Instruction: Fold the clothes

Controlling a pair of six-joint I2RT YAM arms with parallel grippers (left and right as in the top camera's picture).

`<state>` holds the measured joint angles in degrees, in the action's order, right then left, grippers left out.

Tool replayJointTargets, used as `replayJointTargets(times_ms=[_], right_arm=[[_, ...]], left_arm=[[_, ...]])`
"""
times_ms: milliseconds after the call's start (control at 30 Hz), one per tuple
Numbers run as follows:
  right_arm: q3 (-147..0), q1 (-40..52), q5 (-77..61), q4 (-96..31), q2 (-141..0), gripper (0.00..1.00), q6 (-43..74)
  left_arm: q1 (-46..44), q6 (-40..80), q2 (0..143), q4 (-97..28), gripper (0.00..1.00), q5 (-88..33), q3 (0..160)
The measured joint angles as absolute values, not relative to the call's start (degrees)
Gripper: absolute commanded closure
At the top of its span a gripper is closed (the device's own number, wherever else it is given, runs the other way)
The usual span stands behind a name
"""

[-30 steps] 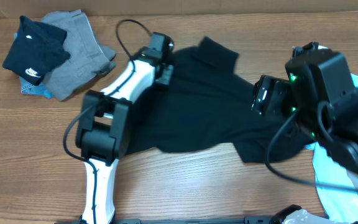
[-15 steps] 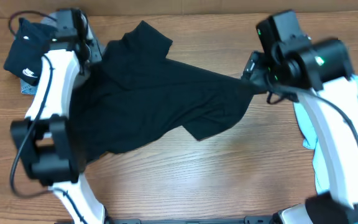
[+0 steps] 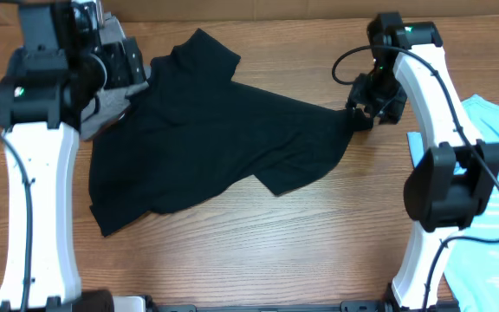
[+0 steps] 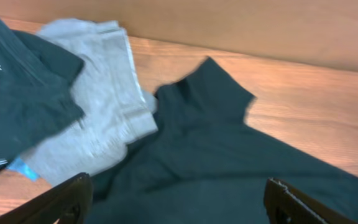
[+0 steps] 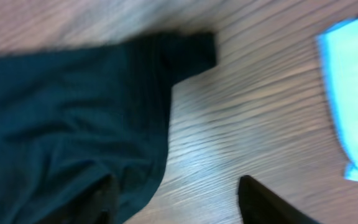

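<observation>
The clothes, a plain black T-shirt (image 3: 215, 139), lie spread flat across the middle of the table, collar end toward the far left. My left gripper (image 3: 132, 74) hovers over the shirt's upper left part. In the left wrist view that gripper (image 4: 182, 200) is open wide, with black fabric (image 4: 229, 162) below and nothing between the fingers. My right gripper (image 3: 362, 113) is at the shirt's right tip. In the right wrist view it (image 5: 179, 202) is open; one finger (image 5: 104, 199) stands over the shirt's edge (image 5: 104, 124), the other over bare wood.
A folded grey garment (image 4: 98, 93) and a smaller black garment with a white logo (image 4: 17, 106) lie at the far left, touching the shirt's edge. A light blue cloth (image 3: 492, 173) lies at the right, beyond the right arm.
The left arm swung outward, the right gripper came down, and the shirt was dragged left and stretched out flat. The left gripper has opened off the fabric and lifted. The right gripper's jaws have narrowed a little.
</observation>
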<state>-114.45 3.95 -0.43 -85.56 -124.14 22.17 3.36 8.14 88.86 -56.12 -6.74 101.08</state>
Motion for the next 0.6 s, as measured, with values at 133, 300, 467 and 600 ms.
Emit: replayJointTargets(times_ms=[133,300,467,600], right_arm=[[-110.4,3.9,-8.0,-85.4,-126.1,0.35,17.6],[-102.1,8.1,-11.2,-83.4,-126.1,0.31,15.8],[-96.0,13.4,-13.9,-81.1,-126.1,0.30,15.4],[-91.5,18.9,-15.0,-78.2,-124.7,0.29,16.5]], left_arm=[[3.4,7.7,84.9,-61.2,0.15,-9.6,101.2],[3.4,6.4,83.5,-65.0,0.14,-10.7,101.3],[3.4,4.1,82.5,-65.7,0.10,-10.7,101.3],[3.4,3.0,81.3,-66.6,0.08,-9.6,101.3]])
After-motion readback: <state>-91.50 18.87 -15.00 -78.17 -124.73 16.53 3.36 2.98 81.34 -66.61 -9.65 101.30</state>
